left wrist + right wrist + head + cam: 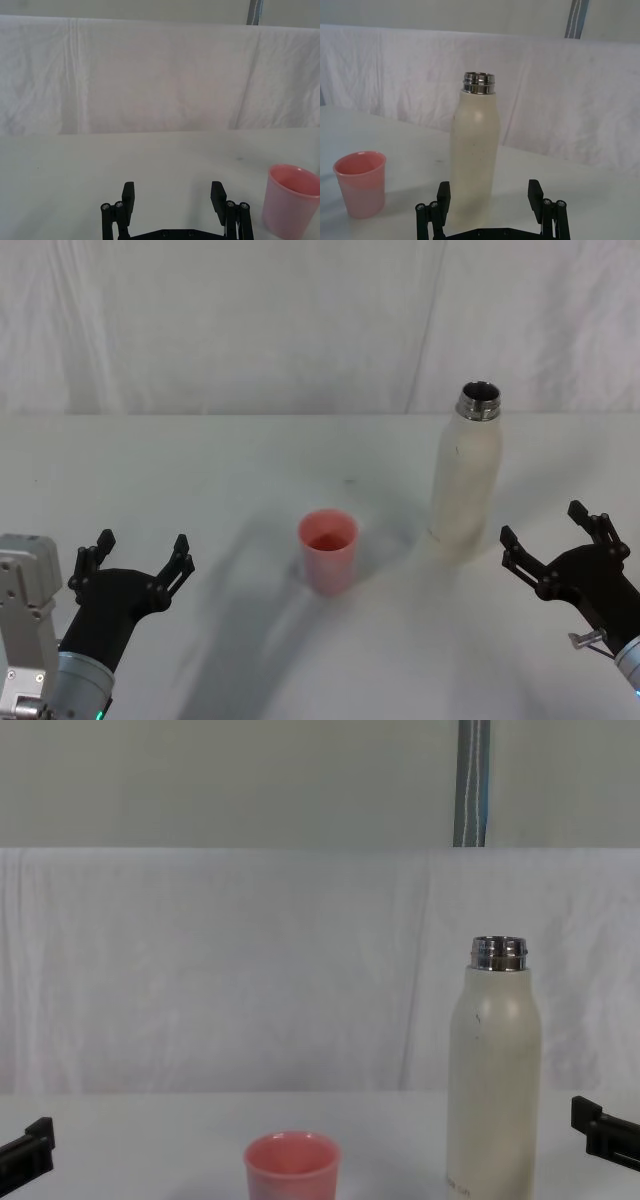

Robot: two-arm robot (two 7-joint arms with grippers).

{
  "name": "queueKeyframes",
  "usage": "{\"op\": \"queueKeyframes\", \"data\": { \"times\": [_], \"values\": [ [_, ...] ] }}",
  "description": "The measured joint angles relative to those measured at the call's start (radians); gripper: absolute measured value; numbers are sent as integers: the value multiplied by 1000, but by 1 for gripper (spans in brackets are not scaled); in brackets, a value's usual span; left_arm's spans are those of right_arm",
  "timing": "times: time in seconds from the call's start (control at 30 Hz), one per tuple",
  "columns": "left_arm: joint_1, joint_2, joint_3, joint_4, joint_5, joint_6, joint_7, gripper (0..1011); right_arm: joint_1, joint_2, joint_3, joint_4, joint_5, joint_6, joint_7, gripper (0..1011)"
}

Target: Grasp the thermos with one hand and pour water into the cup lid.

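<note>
Pincers of both arms rest low at the near edge of a white-draped bench, each spread wide and gripping nothing. At the near right, the right pincer [555, 540] points its black fingers toward the thermos [466, 472], which stands upright just beyond the fingertips and slightly to their left, apart from them; in the right wrist view the two fingers [443, 194] frame the lower body of the thermos [474, 150] with clear space only on the right. The cream-white bottle is uncapped, its shiny threaded steel neck open at the top. At the near left, the left pincer [140, 562] sits well apart from the bottle, fingers splayed, a silver-grey wrist module [24, 612] behind it. The cup lid [327, 551], a salmon-pink round cup, stands upright and mouth-up near the middle of the bench [200, 470], between the two pincers, to the left of the thermos and a little nearer the robot; the two do not touch. From the left wrist view the cup lid [291, 206] appears off to the side of the open left pincer [173, 196]. From the chest view the thermos [495, 1070] towers over the cup lid [292, 1167]. A creased white cloth [250, 320] hangs behind the bench.
</note>
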Motion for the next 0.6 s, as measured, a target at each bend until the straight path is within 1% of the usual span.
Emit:
{"op": "queueKeyframes", "data": {
  "times": [0.3, 0.6],
  "values": [
    [0, 0, 0, 0, 0, 0, 0, 1001, 5, -9, 2, -1, -29, -4, 1, 1001],
    [0, 0, 0, 0, 0, 0, 0, 1001, 12, -16, 5, 3, -42, -3, 5, 1001]
  ]
}}
